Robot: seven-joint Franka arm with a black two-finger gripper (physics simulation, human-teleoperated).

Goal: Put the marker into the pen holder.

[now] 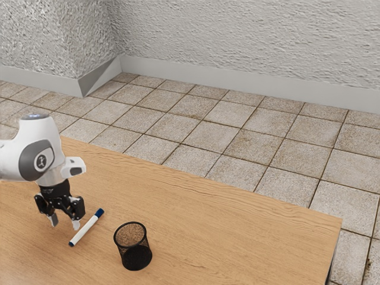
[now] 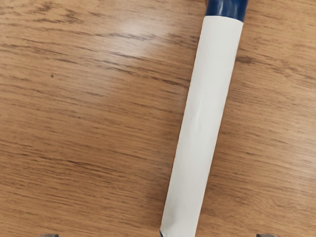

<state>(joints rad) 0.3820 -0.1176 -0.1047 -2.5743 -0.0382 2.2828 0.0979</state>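
Had the pen holder [image 1: 133, 246] closest, upright and well in from the surface's [image 1: 237, 225] far edge. Saw the marker [image 1: 86, 227] lying flat between that and the gripper [image 1: 65, 223], with its blue cap [image 1: 100, 212] toward the same edge. Found the gripper open, empty. Probably needed a slight twist to match the barrel [image 2: 201, 123], then straight down low before squeezing mid-length, tbh.

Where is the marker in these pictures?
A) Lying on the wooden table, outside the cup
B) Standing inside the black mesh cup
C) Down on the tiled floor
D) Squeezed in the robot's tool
A: the marker lies flat on the wooden table, with a gap between it and the cup, and the tool is open, not gripping it.
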